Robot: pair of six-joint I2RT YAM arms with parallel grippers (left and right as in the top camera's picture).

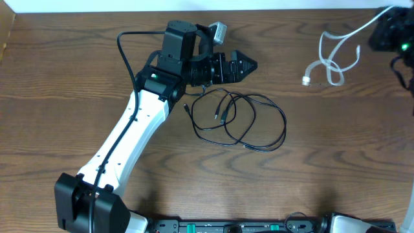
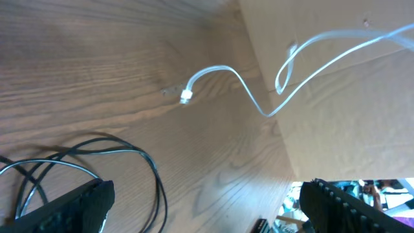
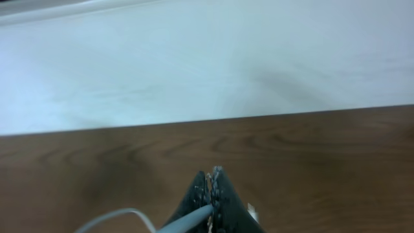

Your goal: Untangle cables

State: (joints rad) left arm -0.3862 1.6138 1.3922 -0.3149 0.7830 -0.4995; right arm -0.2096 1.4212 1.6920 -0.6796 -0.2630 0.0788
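The black cable (image 1: 240, 120) lies in loose coils on the wooden table, its small dark plug (image 1: 219, 116) inside the coil. My left gripper (image 1: 243, 65) hovers just beyond the coil's far side and is open and empty. In the left wrist view its fingers (image 2: 208, 191) are wide apart, with black cable loops (image 2: 132, 155) at lower left. The white cable (image 1: 333, 57) hangs looped at the upper right, with its connector (image 1: 306, 81) in the air; it also shows in the left wrist view (image 2: 223, 71). My right gripper (image 1: 387, 29) is shut on the white cable (image 3: 129, 217) and holds it up, both ends hanging free.
The left arm (image 1: 129, 136) stretches from the front left across the table. A cardboard-coloured surface (image 2: 336, 84) fills the right of the left wrist view. A pale wall (image 3: 207, 58) lies beyond the table's far edge.
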